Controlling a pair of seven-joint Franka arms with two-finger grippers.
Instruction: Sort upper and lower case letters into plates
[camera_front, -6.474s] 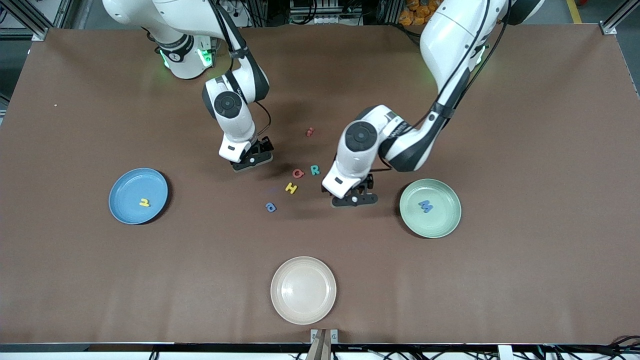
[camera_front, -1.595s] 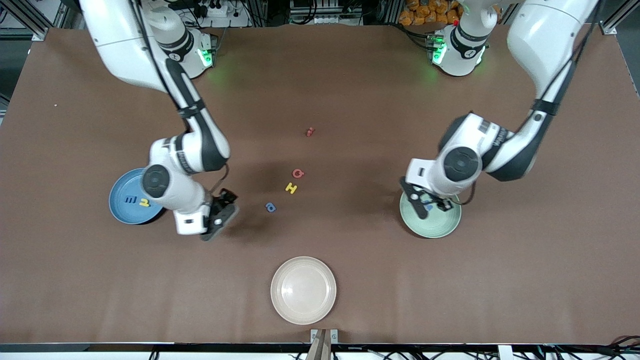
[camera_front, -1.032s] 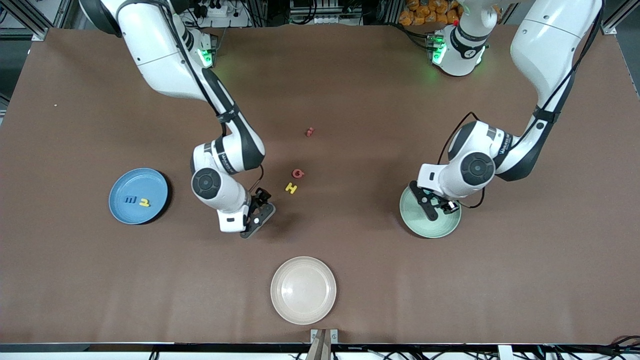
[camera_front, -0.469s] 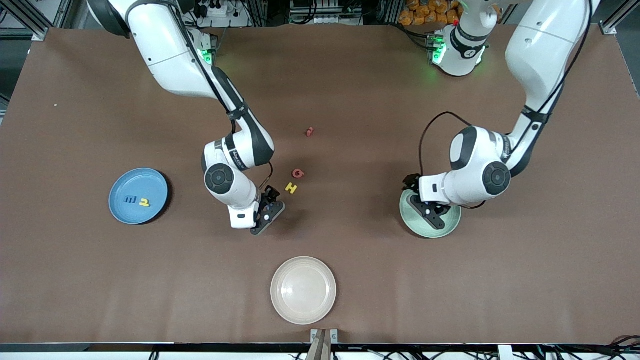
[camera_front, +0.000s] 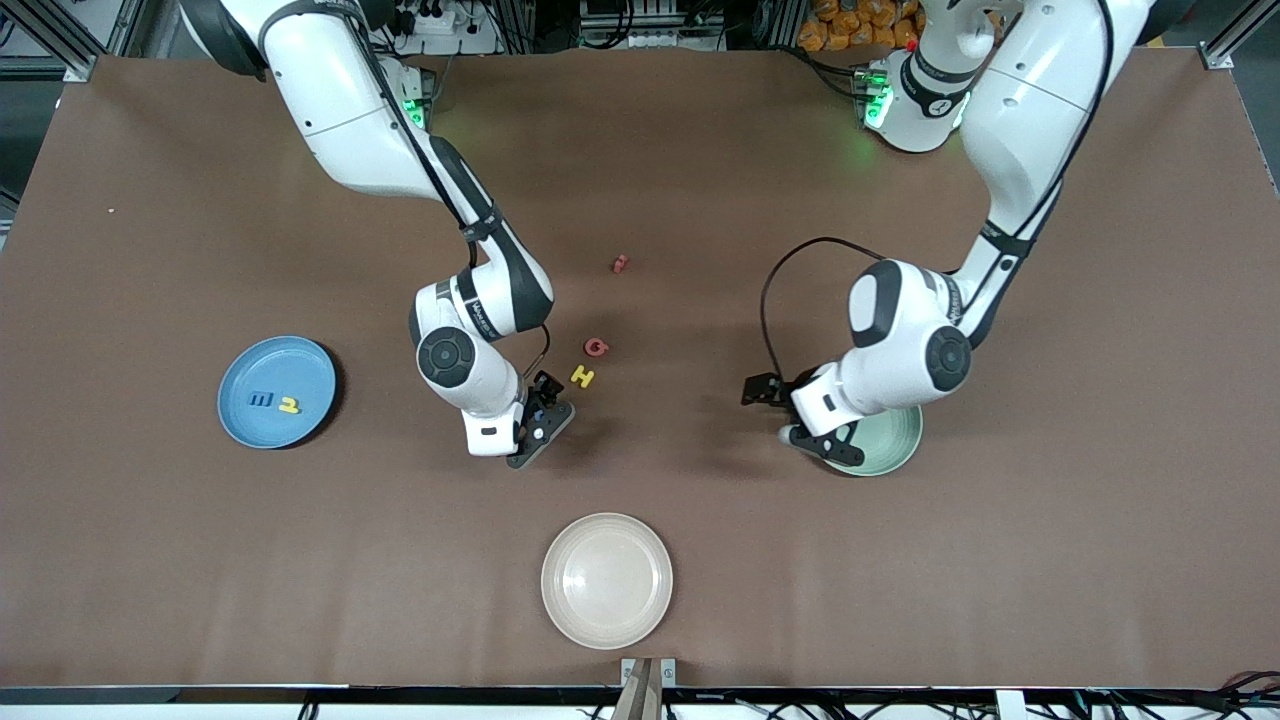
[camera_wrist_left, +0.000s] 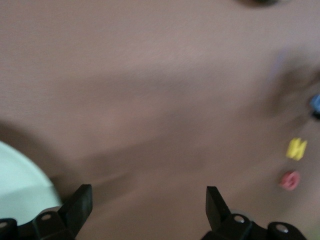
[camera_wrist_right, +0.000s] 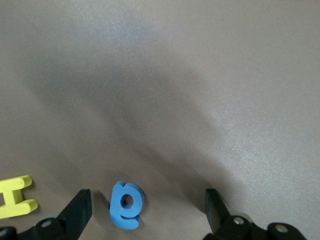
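Observation:
My right gripper (camera_front: 540, 415) (camera_wrist_right: 145, 215) is open and low over the table, its fingers on either side of a blue foam letter (camera_wrist_right: 126, 205). A yellow H (camera_front: 582, 377) (camera_wrist_right: 15, 197) and a red G (camera_front: 596, 347) lie just beside it. A small red letter (camera_front: 620, 264) lies farther from the camera. The blue plate (camera_front: 300, 365) holds a dark blue letter (camera_front: 260, 400) and a yellow one (camera_front: 289, 405). My left gripper (camera_front: 800, 425) (camera_wrist_left: 145, 212) is open and holds nothing, over bare table by the green plate's (camera_front: 890, 445) (camera_wrist_left: 20, 185) rim. That arm hides the green plate's contents.
A cream-beige plate (camera_front: 607, 580) with nothing in it sits near the front edge, midway along the table. The brown mat (camera_front: 700, 520) covers the whole tabletop. Both robot bases stand along the edge farthest from the camera.
My right gripper has come from near the blue plate to the blue letter and settled over it. My left gripper has opened over the green plate and swung off it toward the table's middle.

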